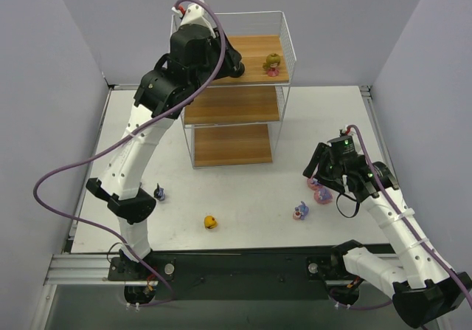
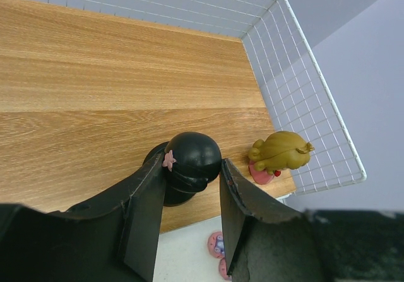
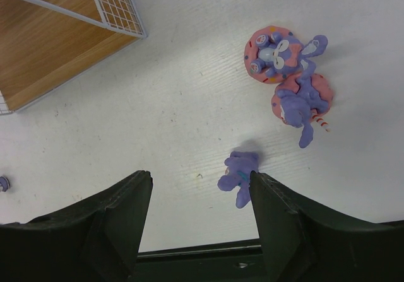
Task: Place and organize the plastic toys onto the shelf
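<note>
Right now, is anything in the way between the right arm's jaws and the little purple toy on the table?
No, nothing visible. The little purple toy lies on the table just ahead of the open jaws. A pink-and-purple bunny and its twin lie farther away, beyond it, not between.

The top external camera looked steeply down from above and behind the arm bases at 6 o'clock, far enough to take in the whole tabletop (image 1: 243, 190), with the shelf (image 1: 232, 105) at 12 o'clock. The left wrist camera sat close over the shelf's top board, looking down past the left pincer (image 2: 192, 168) at the black doll (image 2: 196, 152); the olive-haired doll (image 2: 278, 152) at 3 o'clock also showed overhead. The right wrist camera hung near the tabletop, facing down past the right pincer (image 3: 199, 181) at the small purple figure (image 3: 238, 171) and two bunnies (image 3: 278, 52), which overhead lay at 4 o'clock
</note>
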Tool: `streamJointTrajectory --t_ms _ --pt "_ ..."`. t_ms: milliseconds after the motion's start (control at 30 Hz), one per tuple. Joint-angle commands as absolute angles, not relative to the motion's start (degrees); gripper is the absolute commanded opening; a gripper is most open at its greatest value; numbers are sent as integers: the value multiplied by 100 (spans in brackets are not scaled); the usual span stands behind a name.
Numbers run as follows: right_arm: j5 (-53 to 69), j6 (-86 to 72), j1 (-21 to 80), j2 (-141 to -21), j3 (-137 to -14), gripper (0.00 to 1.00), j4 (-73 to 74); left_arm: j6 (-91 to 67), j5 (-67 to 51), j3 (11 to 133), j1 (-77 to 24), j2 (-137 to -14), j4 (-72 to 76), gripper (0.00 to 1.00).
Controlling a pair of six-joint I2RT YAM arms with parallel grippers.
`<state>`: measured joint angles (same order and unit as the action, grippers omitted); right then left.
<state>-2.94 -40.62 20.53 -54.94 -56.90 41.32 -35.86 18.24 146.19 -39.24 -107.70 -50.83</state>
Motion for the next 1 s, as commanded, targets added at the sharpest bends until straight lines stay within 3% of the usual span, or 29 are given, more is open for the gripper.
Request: streamJointTrajectory --t_ms 0,267,767,967 --pt "-290 -4069 2004 -5414 -5651 64 4175 -3621 1591 14801 -3876 -10881 -5282 39" --pt "-273 -4069 1986 -5405 -5634 64 4166 -3630 1617 14810 -3867 -10898 -5238 53" --pt "-237 -4034 1969 -5458 -5669 64 4131 -3621 1652 14810 -3876 -10855 -5001 54" --pt "-211 -4017 1969 -5467 -5678 64 4105 -3551 1617 14783 -3893 -10740 -4940 61"
